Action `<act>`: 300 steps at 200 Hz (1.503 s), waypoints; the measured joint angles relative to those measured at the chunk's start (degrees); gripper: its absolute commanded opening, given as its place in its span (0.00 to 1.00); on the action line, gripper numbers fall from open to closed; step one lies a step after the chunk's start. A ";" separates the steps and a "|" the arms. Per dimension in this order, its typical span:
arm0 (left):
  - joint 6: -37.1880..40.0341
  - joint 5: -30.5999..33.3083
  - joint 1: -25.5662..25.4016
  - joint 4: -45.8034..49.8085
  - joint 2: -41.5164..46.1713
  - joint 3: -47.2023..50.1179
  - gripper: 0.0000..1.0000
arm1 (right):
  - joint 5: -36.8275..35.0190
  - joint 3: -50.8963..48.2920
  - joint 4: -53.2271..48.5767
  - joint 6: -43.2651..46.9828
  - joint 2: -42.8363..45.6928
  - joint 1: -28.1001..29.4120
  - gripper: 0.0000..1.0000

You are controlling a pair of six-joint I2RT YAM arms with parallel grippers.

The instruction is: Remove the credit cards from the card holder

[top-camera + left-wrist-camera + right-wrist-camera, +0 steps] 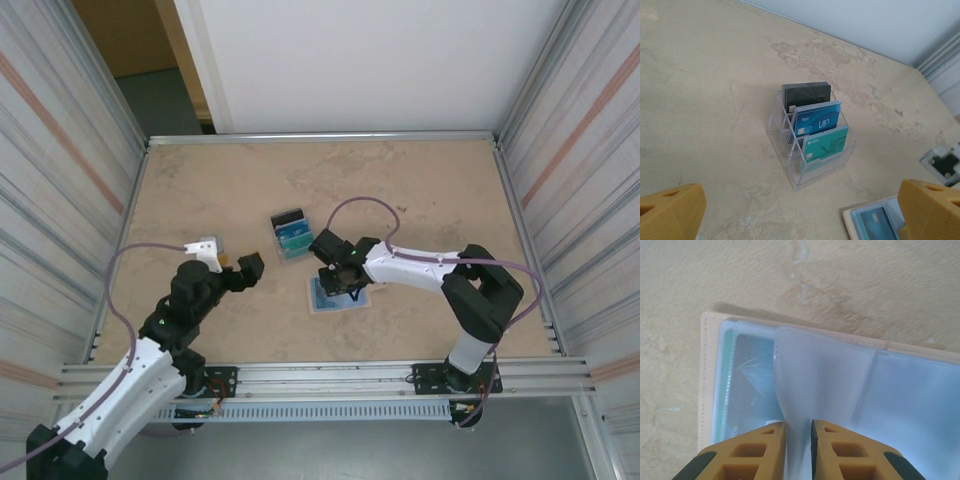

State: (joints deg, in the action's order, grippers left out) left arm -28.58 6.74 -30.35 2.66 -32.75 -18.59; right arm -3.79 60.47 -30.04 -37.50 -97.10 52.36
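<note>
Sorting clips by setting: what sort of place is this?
Likely a lab robot cell: a stone-look table walled by ribbed metal panels, a left arm and right arm bolted to a rail, a card rack and card holder.

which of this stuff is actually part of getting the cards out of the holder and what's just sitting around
In the job: card holder, open flat; its clear sleeve, between the right tool's parted fingers; blue-green card in a pocket.

Lying about: clear tiered rack; its black card, blue VIP card, teal card; left tool, open, empty.
</note>
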 measured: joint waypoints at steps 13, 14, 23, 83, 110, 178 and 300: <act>1.68 3.82 -4.28 -0.72 -1.53 -0.17 0.99 | -0.66 -0.85 -0.04 -0.04 0.87 -0.70 0.26; 1.79 4.02 -4.52 -0.81 -1.64 -0.17 0.99 | -0.76 -0.94 -0.07 -0.04 0.98 -0.76 0.26; 3.37 6.80 -7.89 -1.51 -3.21 -0.28 0.99 | -1.05 -1.53 -0.15 -0.04 1.75 -1.40 0.26; 9.44 21.42 -21.33 -2.97 -20.17 -7.17 0.99 | -2.03 -4.70 -0.46 -0.94 5.33 -5.16 0.27; 8.46 21.22 -21.49 -3.45 -25.75 -8.41 0.99 | -2.05 -6.05 -0.42 -1.42 5.79 -6.82 0.26; 6.36 19.30 -23.41 -2.69 -37.27 -12.20 0.99 | -0.68 -10.69 0.02 -4.17 10.67 -11.67 0.25; 1.27 16.02 -24.50 -2.49 -50.42 -16.90 0.99 | 20.24 -14.73 14.82 -8.59 11.80 -13.88 0.16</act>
State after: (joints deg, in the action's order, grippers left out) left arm -27.31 22.76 -54.85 0.16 -83.18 -35.48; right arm 16.45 45.74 -15.22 -46.09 -85.30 38.48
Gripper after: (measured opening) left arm 0.987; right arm 0.165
